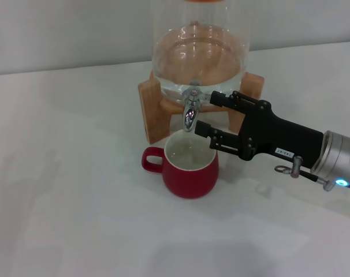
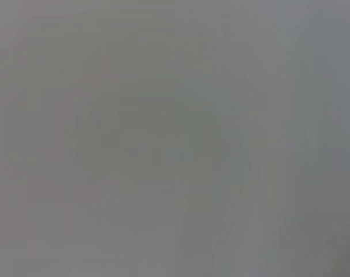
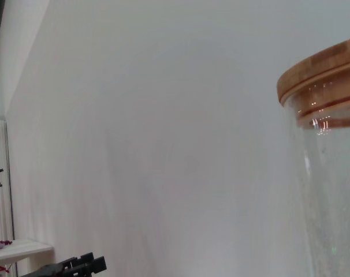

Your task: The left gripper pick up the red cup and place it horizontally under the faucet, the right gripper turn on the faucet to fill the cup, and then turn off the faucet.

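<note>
The right gripper (image 1: 208, 113) reaches in from the right side, its long black body lying almost level and pointing left toward the faucet (image 1: 190, 111). Its two fingers are spread apart, one far and one near, just to the right of the chrome spout, and they hold nothing. The red cup (image 1: 187, 164) stands upright on the white table (image 1: 71, 202) directly under the spout, mouth up, its handle pointing left. Behind it stands the glass dispenser (image 1: 198, 55) on its wooden stand (image 1: 152, 109). The left gripper is not visible.
</note>
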Robot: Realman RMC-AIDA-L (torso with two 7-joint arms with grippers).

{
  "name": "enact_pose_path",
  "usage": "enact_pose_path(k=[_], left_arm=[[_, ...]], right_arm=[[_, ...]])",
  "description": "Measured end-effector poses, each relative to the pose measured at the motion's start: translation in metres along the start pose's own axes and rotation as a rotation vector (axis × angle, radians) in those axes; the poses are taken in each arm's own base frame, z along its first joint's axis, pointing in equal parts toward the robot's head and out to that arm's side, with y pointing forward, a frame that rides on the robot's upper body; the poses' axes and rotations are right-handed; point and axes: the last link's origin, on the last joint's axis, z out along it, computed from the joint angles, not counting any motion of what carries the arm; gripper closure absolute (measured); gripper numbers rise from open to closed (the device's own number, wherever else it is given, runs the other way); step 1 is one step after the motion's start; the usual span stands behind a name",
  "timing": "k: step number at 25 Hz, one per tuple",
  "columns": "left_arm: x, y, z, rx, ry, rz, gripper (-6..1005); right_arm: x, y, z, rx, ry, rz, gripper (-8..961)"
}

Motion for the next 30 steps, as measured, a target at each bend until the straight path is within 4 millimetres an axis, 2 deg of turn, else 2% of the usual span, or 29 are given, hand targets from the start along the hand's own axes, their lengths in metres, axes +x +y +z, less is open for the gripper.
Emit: enact_pose_path(k=[12,23,30], left_arm=[[0.0,0.0,0.0,0.0,0.0,0.0,138],[0.0,0.001,0.002,-0.004,0.0,0.0,138],[-0.001,0.0,0.002,0.0,-0.011,0.0,138]], right_arm=[[-0.001,-0.001,-0.001,-0.001,-0.001,-0.004,177],[-0.006,0.011,-0.011,-0.049,-0.06,0.012,177],[-0.02,0.006,-0.021,-0.027,-0.144,0.004,177]])
